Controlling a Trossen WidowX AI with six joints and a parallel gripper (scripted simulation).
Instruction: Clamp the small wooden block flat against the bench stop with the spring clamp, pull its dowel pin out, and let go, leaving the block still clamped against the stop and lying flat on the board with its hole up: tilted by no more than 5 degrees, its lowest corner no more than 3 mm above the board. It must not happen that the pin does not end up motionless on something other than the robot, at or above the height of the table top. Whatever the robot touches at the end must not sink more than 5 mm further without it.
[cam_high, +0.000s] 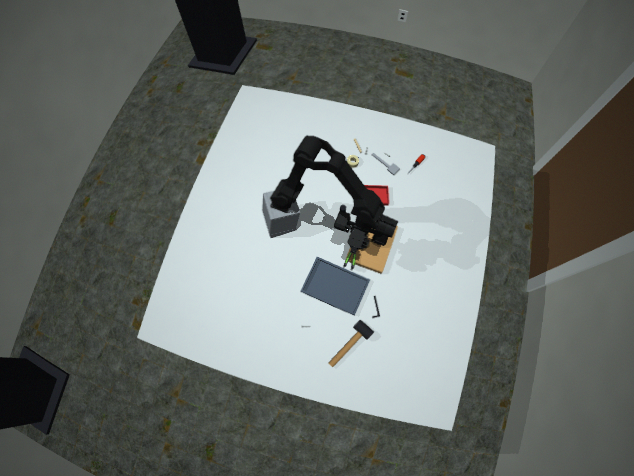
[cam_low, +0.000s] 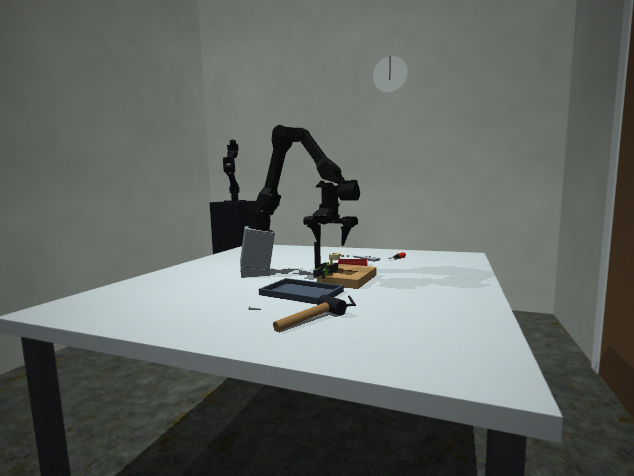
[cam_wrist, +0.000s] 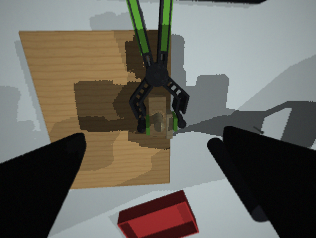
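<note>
Block (cam_wrist: 159, 119): on the board (cam_wrist: 75, 65) near its edge, pinched between the clamp (cam_wrist: 156, 75) jaws, pin (cam_wrist: 159, 120) seemingly in its upward hole; stop not discernible. End effector (cam_wrist: 150, 165): spread wide, empty, hanging above the block, placed for a descent onto the pin. Nearby: red tray (cam_wrist: 159, 218), grey tray (cam_high: 335, 284), hammer (cam_high: 351, 343) on the surface (cam_high: 215, 286); clamp handles crowd the approach.

Small wooden block (cam_wrist: 160, 117) lies flat at the board's (cam_wrist: 75, 65) edge near table center, pinched by the green-handled spring clamp (cam_wrist: 156, 75), pin (cam_wrist: 159, 119) still in.
</note>
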